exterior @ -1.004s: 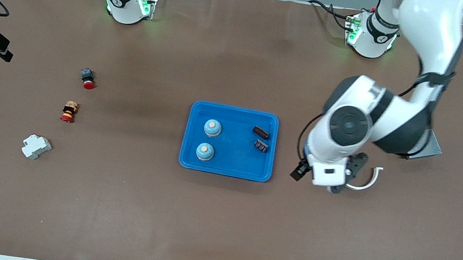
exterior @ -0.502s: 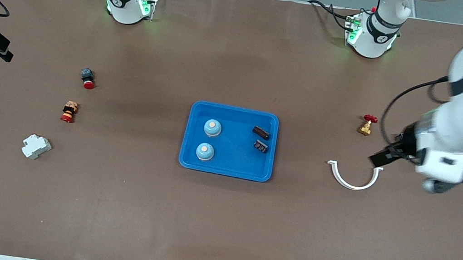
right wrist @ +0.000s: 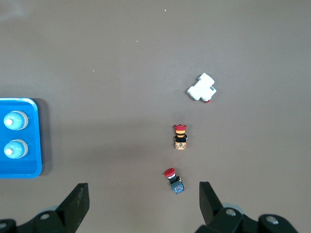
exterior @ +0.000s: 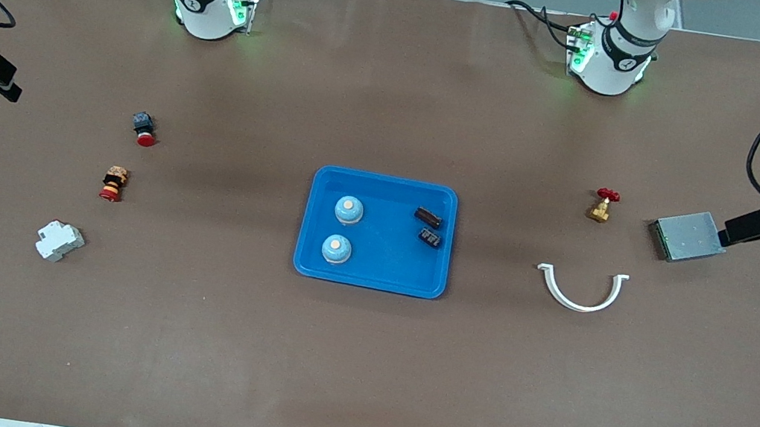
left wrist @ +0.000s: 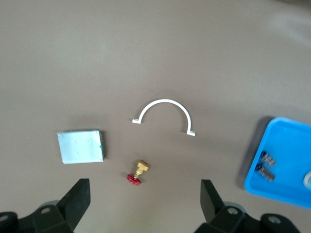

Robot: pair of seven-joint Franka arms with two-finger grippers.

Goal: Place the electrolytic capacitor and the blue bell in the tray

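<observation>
- Your blue tray [exterior: 370,276] sits at the middle of the table [exterior: 356,376], flat on the brown cover.
- In the tray you see two blue bells [exterior: 349,210], one nearer the front camera than the other, both upright on the side toward the right arm's end.
- Two small dark electrolytic capacitors [exterior: 428,216] lie in the same tray on the side toward the left arm's end, close together but apart from the bells.
- Your left tool [left wrist: 145,204] is up in the air at the left arm's end of the table, beside the grey metal box [exterior: 689,236]; its fingers [left wrist: 77,201] stand wide apart and hold nothing.
- In the left wrist view you see the grey box, a brass valve with a red handle [left wrist: 138,173] and a white half-ring clip [left wrist: 164,114] lying apart from one another, with a corner of the tray at the edge.
- Your right tool [right wrist: 143,204] hangs over the right arm's end of the table, fingers [right wrist: 77,201] spread wide and empty.
- Beneath it you see a red push button on a blue base [right wrist: 173,180], a red and yellow push button [right wrist: 180,136] and a white circuit breaker [right wrist: 202,88], all well apart from the tray.
</observation>
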